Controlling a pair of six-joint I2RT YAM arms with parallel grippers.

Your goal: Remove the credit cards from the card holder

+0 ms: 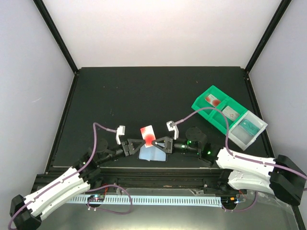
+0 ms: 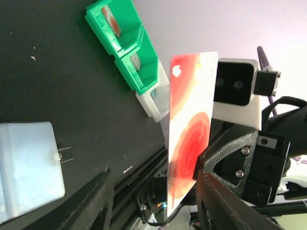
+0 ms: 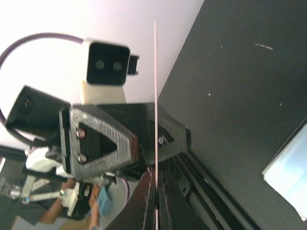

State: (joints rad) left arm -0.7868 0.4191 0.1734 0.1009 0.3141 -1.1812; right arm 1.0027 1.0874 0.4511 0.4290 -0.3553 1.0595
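As both arms lean in over the black table (image 1: 120, 96), what sits at its right side? (Desk)

A green tray (image 1: 203, 106) with a clear bin at its near end, set at an angle to the table's edge. Three cards lie in it, one to a compartment: the red-marked card (image 1: 211, 100) at the far end, the pale card (image 1: 230, 113) in the middle, the teal card (image 1: 250, 126) in the clear bin. (Photographer)

And the holder? (Desk)

The holder (image 1: 152, 154) lies open on the table near the front edge, pale inner side up, directly under the spot where the two grippers meet. (Photographer)

What are the grippers doing? (Desk)

The right gripper (image 3: 156, 201) is clamped tight on one end of a white-and-red card (image 2: 189, 129), holding it on edge in the air, off the table and just beside the holder. The left gripper (image 2: 156, 194) faces it with fingers spread wide, the card's lower end standing between them. Whether either finger touches the card cannot be told. (Photographer)
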